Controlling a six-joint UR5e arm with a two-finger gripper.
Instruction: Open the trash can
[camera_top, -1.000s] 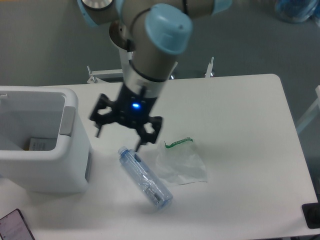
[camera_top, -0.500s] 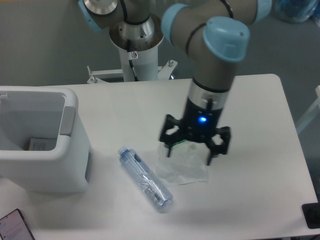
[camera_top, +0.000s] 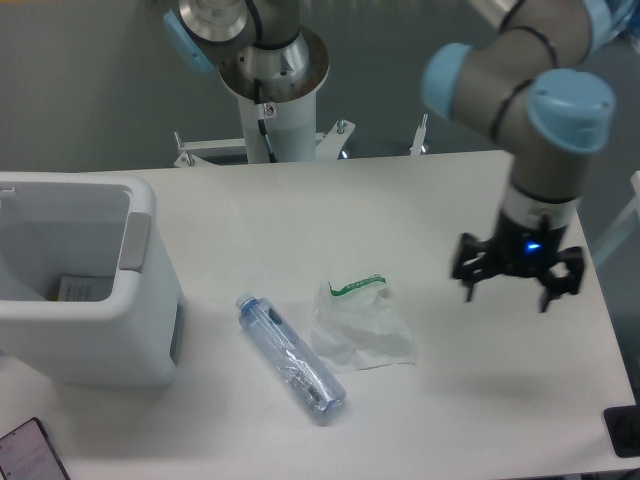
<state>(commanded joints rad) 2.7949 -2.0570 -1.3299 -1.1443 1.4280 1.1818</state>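
Note:
The trash can (camera_top: 110, 340) is a large white boxy bin at the left edge of the table. Its top stands open and I see the inside with a small paper at the bottom. A grey tab (camera_top: 135, 240) sits on its right rim. My gripper (camera_top: 507, 296) hangs open and empty above the right side of the table, far to the right of the trash can.
A clear plastic bottle (camera_top: 290, 357) lies on the table to the right of the bin. A crumpled clear plastic bag (camera_top: 358, 325) with a green strip lies beside it. A phone (camera_top: 30, 452) lies at the front left corner. A dark object (camera_top: 624, 432) is at the front right edge.
My gripper has swept from beside the trash can rightward across the table, passing over the bag, to the right side. The bin, bottle and bag have not moved.

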